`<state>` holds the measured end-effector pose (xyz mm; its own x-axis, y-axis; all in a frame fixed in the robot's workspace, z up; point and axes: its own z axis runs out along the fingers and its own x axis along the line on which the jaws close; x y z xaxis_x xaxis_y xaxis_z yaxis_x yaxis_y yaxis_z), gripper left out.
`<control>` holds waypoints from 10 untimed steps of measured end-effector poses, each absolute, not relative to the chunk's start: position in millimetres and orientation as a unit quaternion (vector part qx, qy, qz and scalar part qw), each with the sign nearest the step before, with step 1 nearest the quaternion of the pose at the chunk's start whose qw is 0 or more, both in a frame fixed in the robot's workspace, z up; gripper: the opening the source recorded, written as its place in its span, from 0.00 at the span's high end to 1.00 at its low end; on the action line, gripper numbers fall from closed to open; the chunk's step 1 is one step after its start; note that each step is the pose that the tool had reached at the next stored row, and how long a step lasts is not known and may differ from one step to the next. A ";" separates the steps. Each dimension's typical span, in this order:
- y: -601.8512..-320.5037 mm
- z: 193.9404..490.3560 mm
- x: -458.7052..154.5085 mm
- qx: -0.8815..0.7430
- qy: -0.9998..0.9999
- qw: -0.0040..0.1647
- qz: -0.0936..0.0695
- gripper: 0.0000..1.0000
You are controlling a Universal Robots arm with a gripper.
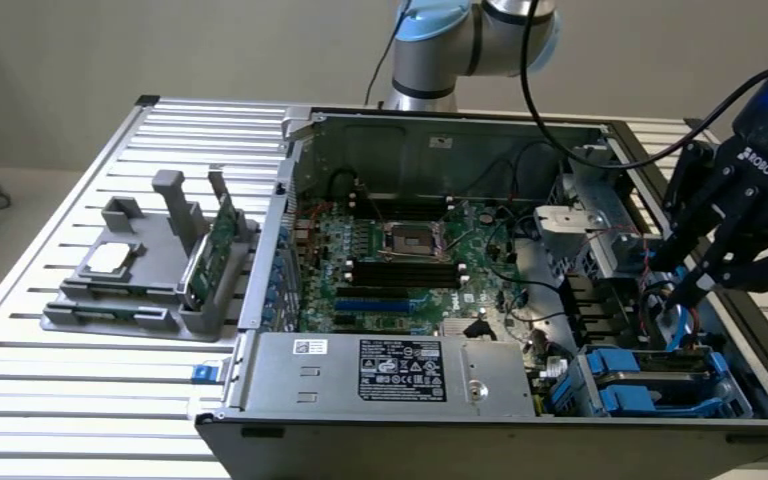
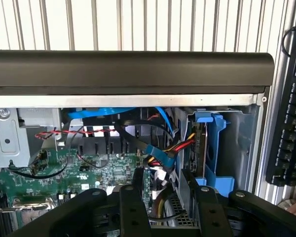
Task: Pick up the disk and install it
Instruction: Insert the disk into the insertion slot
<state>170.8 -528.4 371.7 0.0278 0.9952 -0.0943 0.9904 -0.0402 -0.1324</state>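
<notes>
Gripper hangs empty, jaws wide, over the computer case. Disk sits in its blue bay just below, apart from the fingers.

Robotics lab or test bench. Open desktop computer case lies on a slatted aluminium worktable, motherboard exposed. Grey parts fixture sits beside it holding components. Industrial robot arm mounted behind. Keyboard at the table edge.
</notes>
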 end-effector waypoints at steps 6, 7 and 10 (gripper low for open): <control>-528.3 371.0 173.7 -0.731 -0.677 0.015 0.081 0.57; -528.4 370.9 173.8 -0.733 -0.676 0.015 0.081 0.57; -528.6 370.8 173.8 -0.734 -0.674 0.015 0.081 0.57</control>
